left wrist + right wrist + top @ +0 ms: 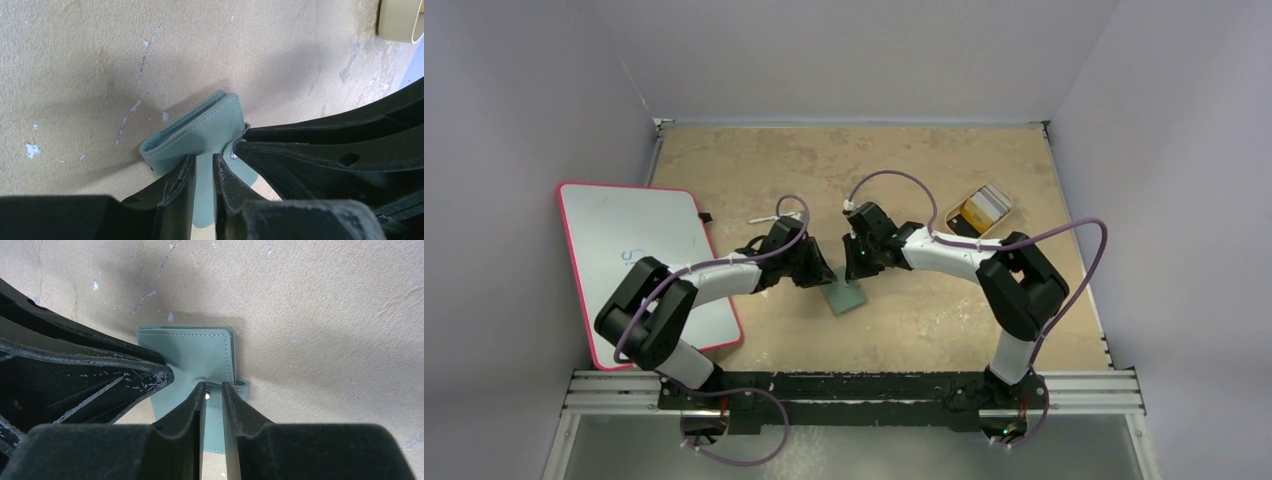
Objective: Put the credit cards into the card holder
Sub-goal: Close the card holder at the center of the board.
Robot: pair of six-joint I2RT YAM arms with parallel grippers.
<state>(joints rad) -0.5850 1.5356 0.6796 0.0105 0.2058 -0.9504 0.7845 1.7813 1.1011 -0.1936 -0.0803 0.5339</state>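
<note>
card holder (847,296) lies flat near table (924,330) centre, a bit toward 6 o'clock, fold end pointing to 12 in both wrist views. left gripper (820,277) comes in from 9 o'clock, fingers nearly together, over the holder's face. right gripper (860,270) comes in from 3 o'clock, narrowed onto the snap tab (214,394), button showing between its tips. the two grippers sit just beside each other over the holder. credit cards (982,208), black, yellow and pale, sit in the tan tray (1010,210) at 2 o'clock, well apart from the holder. pink-rimmed white board (639,240) at 9 o'clock. progress looks early: holder looks barely parted, no card seen inside, unsnapping and every card insertion seem left to do
</note>
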